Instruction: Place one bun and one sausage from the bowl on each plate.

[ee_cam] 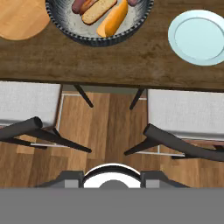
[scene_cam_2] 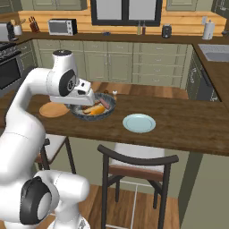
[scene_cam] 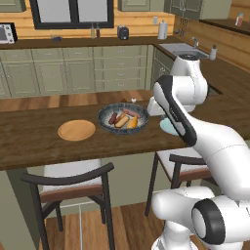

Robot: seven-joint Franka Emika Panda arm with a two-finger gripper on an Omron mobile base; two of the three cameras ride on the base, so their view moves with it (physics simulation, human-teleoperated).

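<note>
several buns and sausages lengthwise side by side in bowl; state of jaws unclear

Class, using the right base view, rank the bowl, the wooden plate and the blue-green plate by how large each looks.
1. Bowl, though the arm hides part of it.
2 and 3. Blue-green plate and wooden plate: unsure, since the arm covers part of the wooden one.
</note>
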